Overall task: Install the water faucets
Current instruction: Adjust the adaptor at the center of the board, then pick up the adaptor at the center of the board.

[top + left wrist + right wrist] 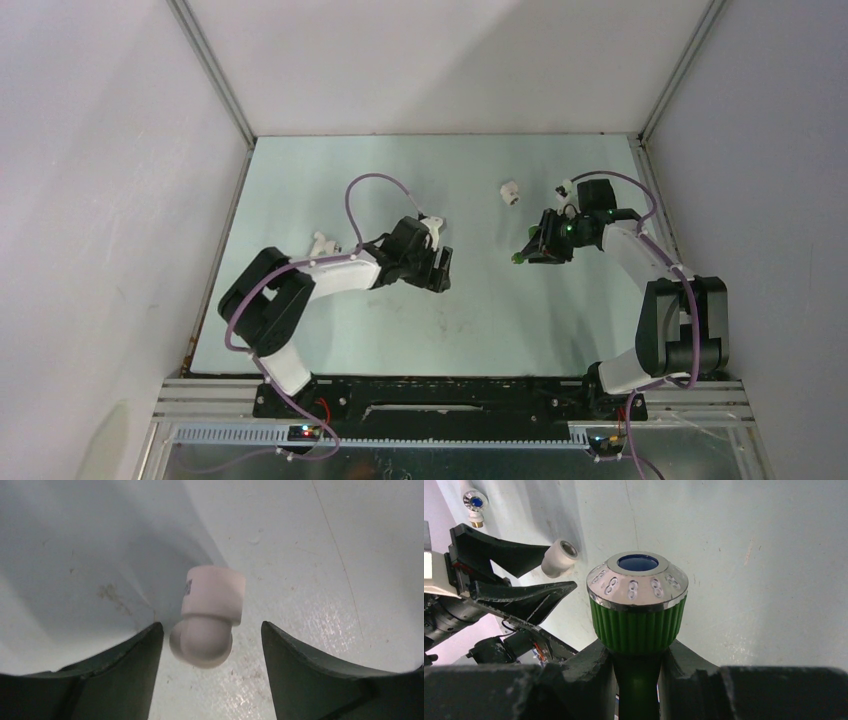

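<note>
The worktop (pixel 350 170) carries a short white fitting (pixel 509 192) toward the far edge, right of the middle, well apart from both arms. The white faucet (pixel 322 243) lies near the left edge, just on the far side of the left arm (pixel 330 275); from my right wrist camera I see its knob turned my way.

My left fingers (pixel 125 680) are spread wide over the middle of the worktop. A white elbow fitting (pixel 210 615) sits in the gap between them and touches neither finger. I cannot tell whether it rests flat.

My right fingers (pixel 584 680) are pinched on the dark neck of the green faucet (pixel 638 605), just under its ribbed knob. I hold it above the worktop, right of the middle and near the left fingers. Its long axis runs in line with my fingers. The chrome-capped knob points out past the fingertips, toward the left arm. I cannot see its spout.
</note>
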